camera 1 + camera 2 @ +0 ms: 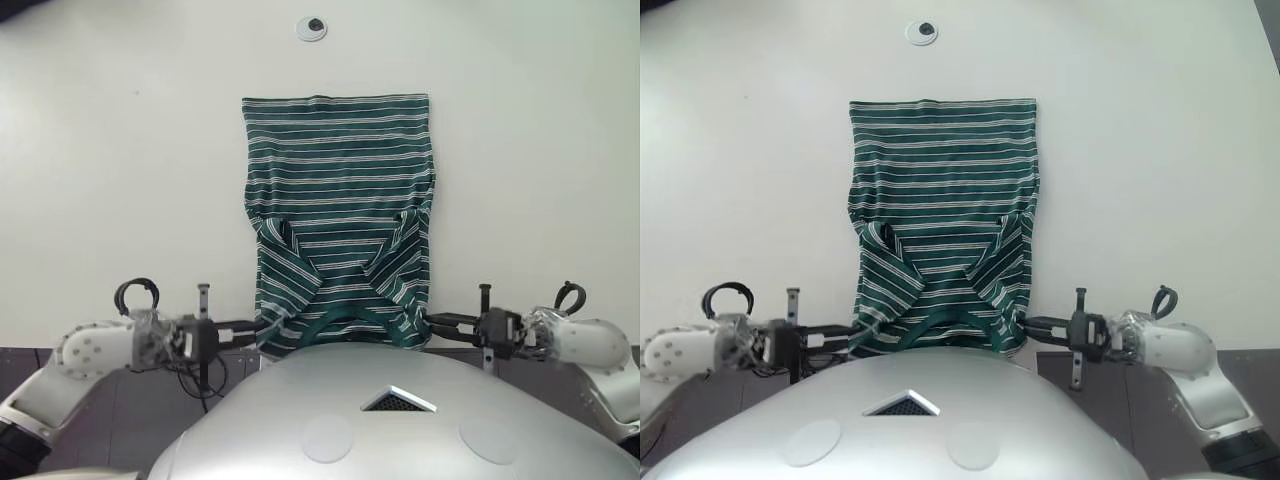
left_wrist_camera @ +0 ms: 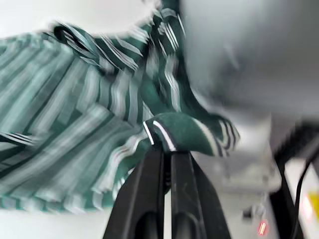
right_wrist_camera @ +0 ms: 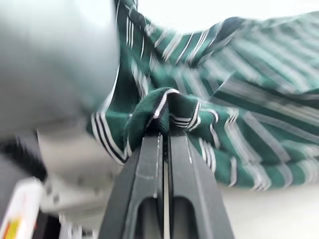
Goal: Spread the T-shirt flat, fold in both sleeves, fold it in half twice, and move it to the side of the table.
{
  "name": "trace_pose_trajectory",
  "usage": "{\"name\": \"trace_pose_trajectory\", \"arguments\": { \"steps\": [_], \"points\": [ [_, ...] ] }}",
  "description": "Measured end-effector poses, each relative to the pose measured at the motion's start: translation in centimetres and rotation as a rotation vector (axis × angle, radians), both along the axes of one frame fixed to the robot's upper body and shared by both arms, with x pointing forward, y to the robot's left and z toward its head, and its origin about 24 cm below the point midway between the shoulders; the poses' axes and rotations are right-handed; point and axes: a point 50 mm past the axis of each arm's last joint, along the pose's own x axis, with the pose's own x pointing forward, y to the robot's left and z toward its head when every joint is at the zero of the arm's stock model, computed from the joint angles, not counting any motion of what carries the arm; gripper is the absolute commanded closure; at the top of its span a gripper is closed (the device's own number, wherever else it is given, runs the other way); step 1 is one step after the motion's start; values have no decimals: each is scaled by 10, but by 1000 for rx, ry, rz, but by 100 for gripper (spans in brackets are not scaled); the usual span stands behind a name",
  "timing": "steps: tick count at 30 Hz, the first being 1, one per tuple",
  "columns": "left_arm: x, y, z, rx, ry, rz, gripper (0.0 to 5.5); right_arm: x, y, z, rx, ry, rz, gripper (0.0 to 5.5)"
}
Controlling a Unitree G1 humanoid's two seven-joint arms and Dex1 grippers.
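Striped knit T-shirt (image 1: 340,190), rectangular, sleeves folded

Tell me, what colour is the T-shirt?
The T-shirt is dark green with white stripes, clearest in the left eye view.

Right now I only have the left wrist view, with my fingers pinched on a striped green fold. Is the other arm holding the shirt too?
Observer: Yes. The right gripper is shut on the T-shirt at its near right corner.
Operator: Are both sleeves folded in?
Observer: Both. The left sleeve and right sleeve lie over the body, slanting toward the collar.
Operator: And the far end?
Observer: The far hem lies flat and straight on the table, short of a small round disc.
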Motion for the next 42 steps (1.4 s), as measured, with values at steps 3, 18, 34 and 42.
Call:
{"name": "trace_pose_trajectory", "arguments": {
  "steps": [3,18,34,42],
  "points": [
    [76,-3,32,-86,-122,131,548,76,-4,38,124,-75,-220,550],
    [218,-1,-32,166,-141,633,529,207,16,-6,16,82,-695,550],
    [235,-3,4,-51,-171,699,417,224,24,12,-34,-235,-618,422],
    [167,-38,-6,372,-648,70,417,185,29,-6,-606,-660,-70,422]
  ]
}}
